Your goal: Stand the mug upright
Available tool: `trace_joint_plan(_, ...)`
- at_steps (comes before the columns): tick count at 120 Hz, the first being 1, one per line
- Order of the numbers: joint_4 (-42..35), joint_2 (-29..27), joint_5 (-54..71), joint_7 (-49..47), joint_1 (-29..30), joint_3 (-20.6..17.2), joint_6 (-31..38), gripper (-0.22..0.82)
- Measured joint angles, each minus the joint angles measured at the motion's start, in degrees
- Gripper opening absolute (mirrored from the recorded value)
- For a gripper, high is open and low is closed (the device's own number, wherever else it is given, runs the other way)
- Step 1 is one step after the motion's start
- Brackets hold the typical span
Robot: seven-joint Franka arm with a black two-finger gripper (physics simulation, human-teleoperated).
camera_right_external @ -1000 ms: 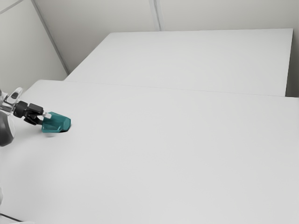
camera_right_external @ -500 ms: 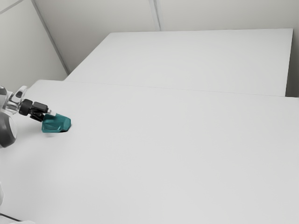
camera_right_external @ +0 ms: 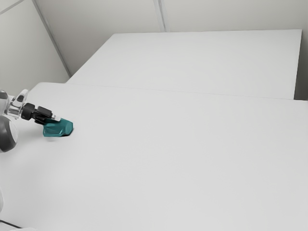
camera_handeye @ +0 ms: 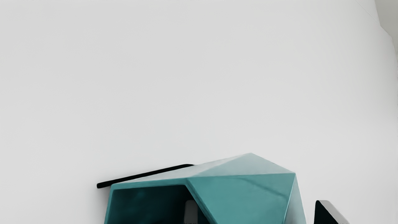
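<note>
One mug: blue-green, with flat, slanted sides; it is tipped over on its side.
Mug's place: it is seen on the white table, near the end of the arm, at the exterior view's left.
Mouth: it is turned toward the arm, and the inside is seen as dark.
Gripper: black; it is held right at the mug, and its two fingers are kept apart.
First finger: its gray tip is seen in front of the dark mouth.
Second finger: it is placed outside the mug, and a gap is seen between them.
Mug's side: it is set between the two fingers, but it is not pinched by both.
Black strip: thin and straight; it is seen just beside the mug, and what it is cannot be told.
Arm: gray and white; it is reached in from the exterior view's left.
Back top: flat and white; it is seen behind the table.
Cord: thin and black; it is seen near the arm's side of the table.
</note>
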Motion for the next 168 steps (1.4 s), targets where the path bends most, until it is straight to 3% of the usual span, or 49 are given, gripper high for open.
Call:
trace_joint_plan(63,-0.18,-0.07,-0.55,0.29,-0.05,-0.56,0.12,0.03)
trace_joint_plan(101,0.6,-0.72,-0.39,0.15,-0.09,-3.5,0.81,-0.13)
trace_joint_plan(142,0.93,-4.2,-1.91,-0.04,-2.17,-6.79,0.82,-0.15)
trace_joint_plan(168,-3.53,-12.43,5.32,-1.34,-10.2,-8.18,4.45,-0.15)
